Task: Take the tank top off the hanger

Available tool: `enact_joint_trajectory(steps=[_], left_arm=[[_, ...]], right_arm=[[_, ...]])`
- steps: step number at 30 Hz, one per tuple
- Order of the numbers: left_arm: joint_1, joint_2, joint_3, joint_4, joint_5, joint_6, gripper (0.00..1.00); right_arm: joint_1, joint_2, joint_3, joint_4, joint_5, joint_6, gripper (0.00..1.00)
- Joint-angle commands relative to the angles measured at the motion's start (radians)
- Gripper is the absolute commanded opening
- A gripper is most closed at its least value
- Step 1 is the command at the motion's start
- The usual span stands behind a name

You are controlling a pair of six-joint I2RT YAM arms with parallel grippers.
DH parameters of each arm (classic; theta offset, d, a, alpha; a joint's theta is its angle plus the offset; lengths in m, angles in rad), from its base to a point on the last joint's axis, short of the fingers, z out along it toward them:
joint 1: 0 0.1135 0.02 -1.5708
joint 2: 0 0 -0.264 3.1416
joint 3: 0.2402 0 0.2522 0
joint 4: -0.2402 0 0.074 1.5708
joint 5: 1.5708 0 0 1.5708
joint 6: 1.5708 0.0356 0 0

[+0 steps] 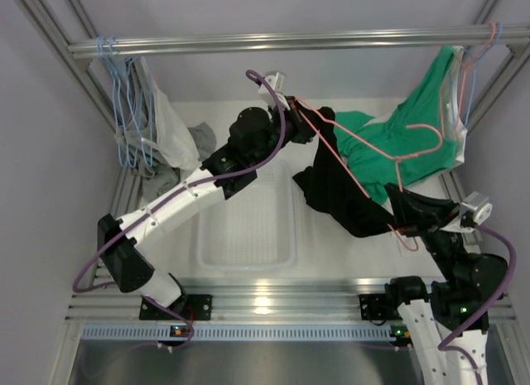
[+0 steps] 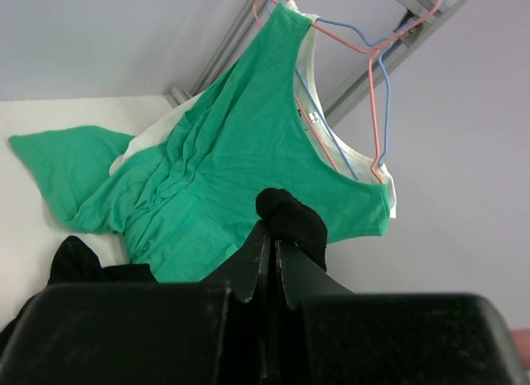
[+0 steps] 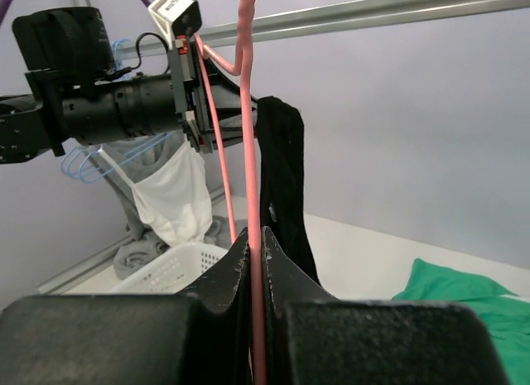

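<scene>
A black tank top (image 1: 339,190) hangs between my two grippers over the table's middle right. A pink wire hanger (image 1: 377,153) runs through it, from the left gripper down to the right one. My left gripper (image 1: 308,124) is shut on a bunched strap of the black tank top (image 2: 294,223). My right gripper (image 1: 396,204) is shut on the hanger's pink wire (image 3: 252,194), which passes straight between its fingers. The tank top's strap (image 3: 281,178) drapes over the hanger just beyond the right gripper.
A white perforated basket (image 1: 246,236) lies on the table below the left arm. A green shirt (image 1: 406,137) hangs from pink and blue hangers (image 1: 472,62) on the back rail at the right. White and grey garments (image 1: 153,128) hang at the rail's left.
</scene>
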Motion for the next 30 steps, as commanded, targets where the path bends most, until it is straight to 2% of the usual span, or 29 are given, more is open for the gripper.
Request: enact_joint_trajectory(steps=[1,5,9,10,12,13,16,20,22,23,25,27,30], left_arm=[[-0.084,-0.046,-0.012,0.006,0.108,0.148,0.0],[-0.082,-0.071,-0.032,0.006,0.01,0.165,0.0],[-0.081,-0.08,-0.011,0.008,0.066,0.299,0.0],[-0.081,-0.08,-0.011,0.008,0.149,0.323,0.0],[-0.082,-0.057,-0.011,0.011,0.287,0.394,0.0],[-0.082,-0.036,-0.012,0.011,0.424,0.412,0.0],[-0.085,0.001,-0.02,0.014,0.566,0.455,0.0],[-0.087,-0.002,-0.057,0.028,0.471,0.462,0.0],[-0.087,-0.021,-0.076,0.025,0.351,0.449,0.0],[-0.084,-0.029,-0.081,0.025,0.215,0.436,0.0],[-0.073,-0.043,-0.084,0.023,0.107,0.374,0.0],[-0.033,-0.051,-0.083,0.02,0.082,0.274,0.0],[0.007,-0.043,-0.058,0.005,0.132,0.185,0.0]], right_arm=[[0.009,-0.025,-0.021,0.005,0.124,0.008,0.0],[0.009,-0.011,-0.004,-0.035,0.066,-0.006,0.0],[0.01,0.023,0.021,-0.085,0.06,0.002,0.0],[0.009,0.009,0.018,-0.085,0.115,0.015,0.0],[0.009,0.017,0.037,-0.081,0.126,0.04,0.0],[0.009,0.047,0.053,-0.082,0.097,0.049,0.0],[0.009,0.116,0.114,-0.081,0.04,0.051,0.0],[0.01,0.153,0.182,-0.169,0.087,0.0,0.0],[0.009,0.146,0.186,-0.212,0.104,-0.04,0.0],[0.009,0.14,0.18,-0.22,0.104,-0.049,0.0],[0.009,0.123,0.16,-0.234,0.065,-0.076,0.0],[0.009,0.11,0.136,-0.236,0.034,-0.081,0.0],[0.009,0.097,0.123,-0.237,-0.043,-0.109,0.0]])
